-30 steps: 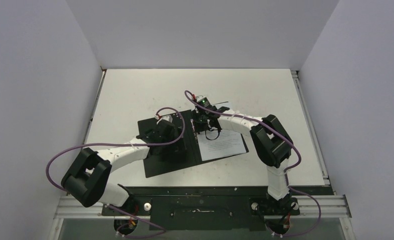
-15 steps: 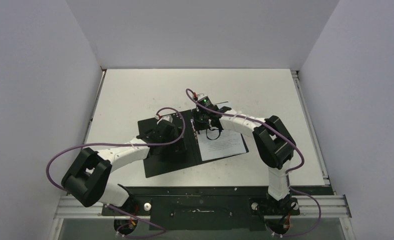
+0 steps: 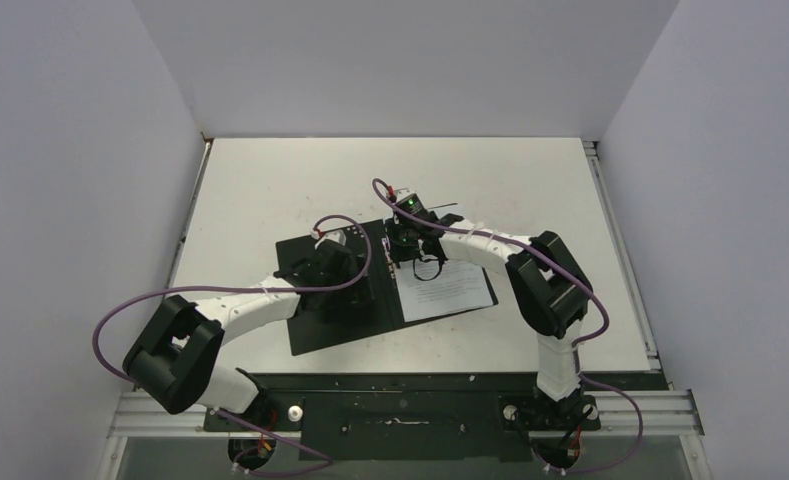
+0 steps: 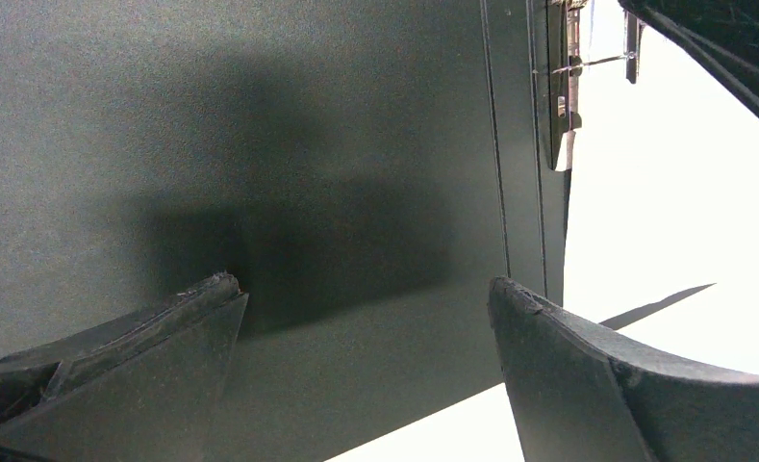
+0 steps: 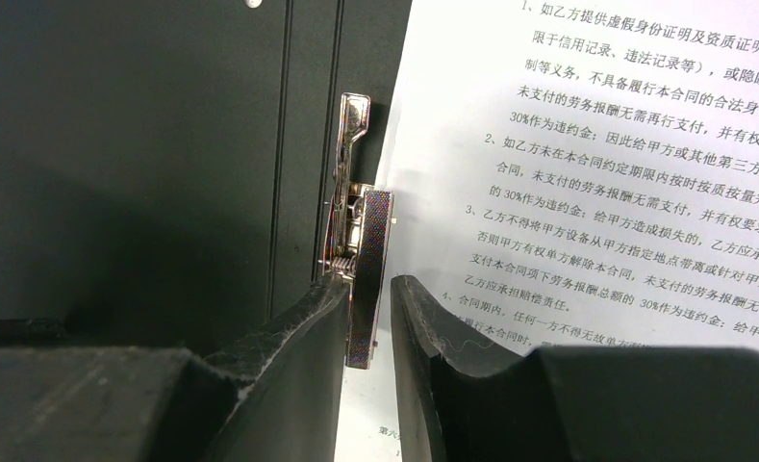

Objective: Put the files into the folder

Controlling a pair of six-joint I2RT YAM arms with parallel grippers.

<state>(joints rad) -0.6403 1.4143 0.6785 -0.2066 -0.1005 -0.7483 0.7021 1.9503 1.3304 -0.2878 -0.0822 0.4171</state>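
The metal spine clip (image 5: 351,154) is between the fingers of the near-closed right gripper (image 5: 367,285), seemingly to admit the files (image 5: 596,144). Left of it, the folder (image 4: 212,115) is apparently steadied by the wide-open, empty left gripper (image 4: 364,289).

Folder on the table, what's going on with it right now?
The folder lies open, black inside up, with the files on its right half. The right gripper is closing on the metal clip at the spine. The left gripper is wide open, low over the folder's left cover.

The files (image 5: 587,144) carry numbered Chinese clauses, with "30%" and "违约金" legible.
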